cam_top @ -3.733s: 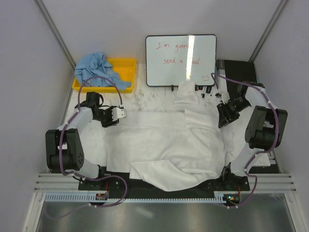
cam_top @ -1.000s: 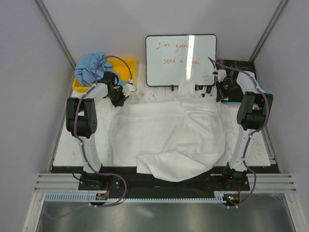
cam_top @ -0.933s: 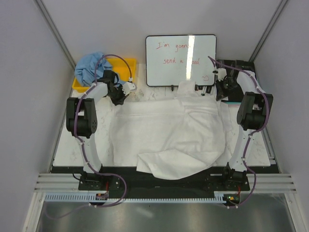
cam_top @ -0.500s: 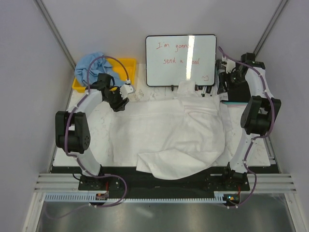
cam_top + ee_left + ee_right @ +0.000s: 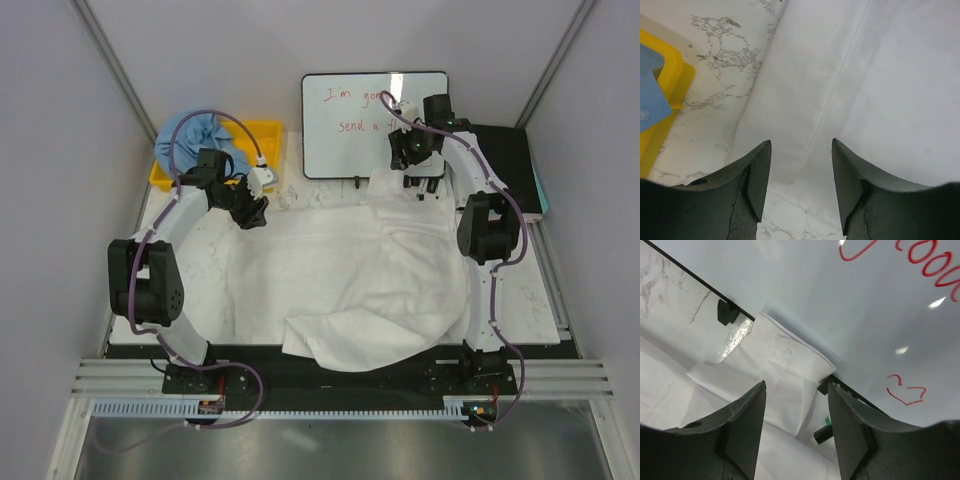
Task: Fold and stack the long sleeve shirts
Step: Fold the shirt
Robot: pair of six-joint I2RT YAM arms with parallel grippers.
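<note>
Top external view has the white shirt (image 5: 350, 290) spread over most of the desk (image 5: 190, 290). It is wrinkled, with its near part doubled back in a loose flap toward the arm bases. One sleeve runs to the far side, where its cuff (image 5: 785, 365) lies against the foot of the whiteboard (image 5: 350, 110). The blue shirt (image 5: 195, 140) sits bunched in the yellow bin (image 5: 268, 135) at the far left corner, apart from the white one.

Over the far left edge of the white shirt hovers the left gripper (image 5: 800, 150), its jaws spread with nothing between them; a seam of the cloth lies below the gap. Above the cuff by the whiteboard hangs the right gripper (image 5: 796, 390), likewise spread and empty.

As a judgement, the task is at an early stage. The white shirt is laid out and roughly flattened, but no neat fold shows: the sleeve is not tucked in and the near flap is uneven. The blue shirt is not yet out of the bin, so its folding and the stacking are all left to do.
</note>
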